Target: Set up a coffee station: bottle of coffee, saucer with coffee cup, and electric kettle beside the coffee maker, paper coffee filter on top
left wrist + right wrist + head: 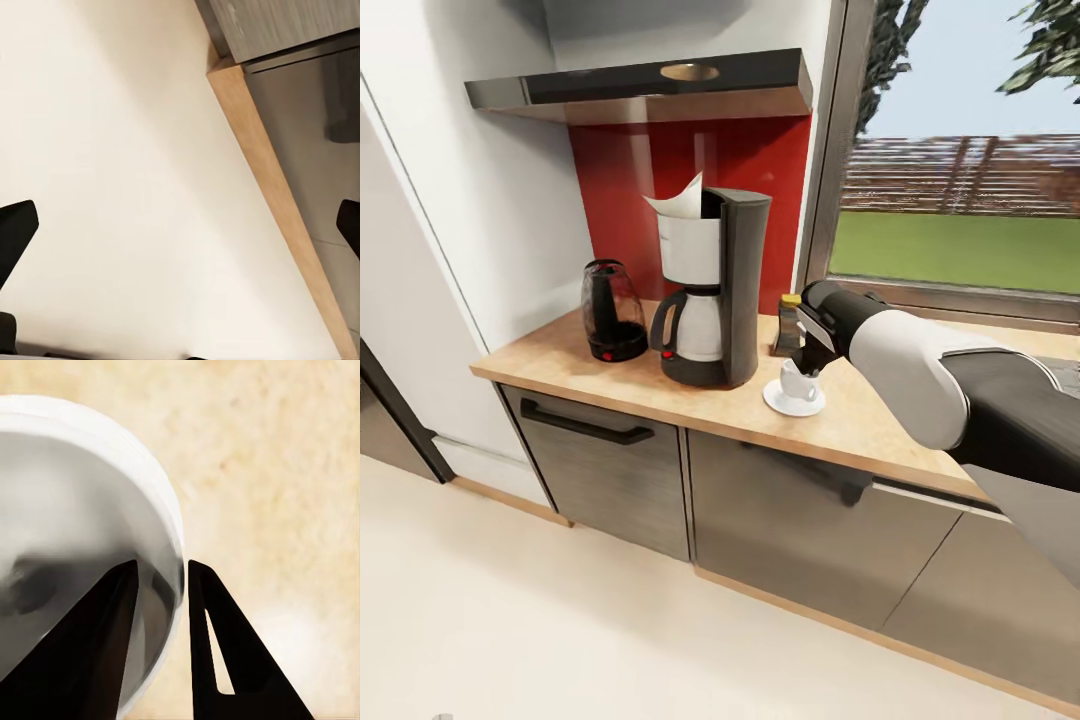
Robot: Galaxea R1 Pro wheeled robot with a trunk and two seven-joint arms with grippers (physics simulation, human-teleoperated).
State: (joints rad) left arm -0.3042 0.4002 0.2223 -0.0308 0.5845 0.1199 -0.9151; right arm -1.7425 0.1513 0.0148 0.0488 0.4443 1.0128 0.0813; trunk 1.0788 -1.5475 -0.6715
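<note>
On the kitchen countertop [610, 385] the coffee maker [725, 290] stands upright, and the paper coffee filter [680, 200] pokes out of its white basket. To its left is the electric kettle [612, 310]; behind it on the right is the bottle of coffee [788, 325]. The coffee cup [796, 382] rests on the saucer [785, 405] just right of the machine. My right gripper [810, 365] comes down onto the cup. In the right wrist view one finger [225, 645] is outside the cup's [75, 510] rim and the other is inside, pinching the wall. The left gripper [180, 232] hangs open over the floor.
The kitchen shelf [650, 90] juts from the wall above the red backsplash [760, 160]. A window [960, 200] runs along the right behind the counter. Grey cabinet fronts [600, 460] sit below the worktop, with pale floor [560, 620] in front and a white wall to the left.
</note>
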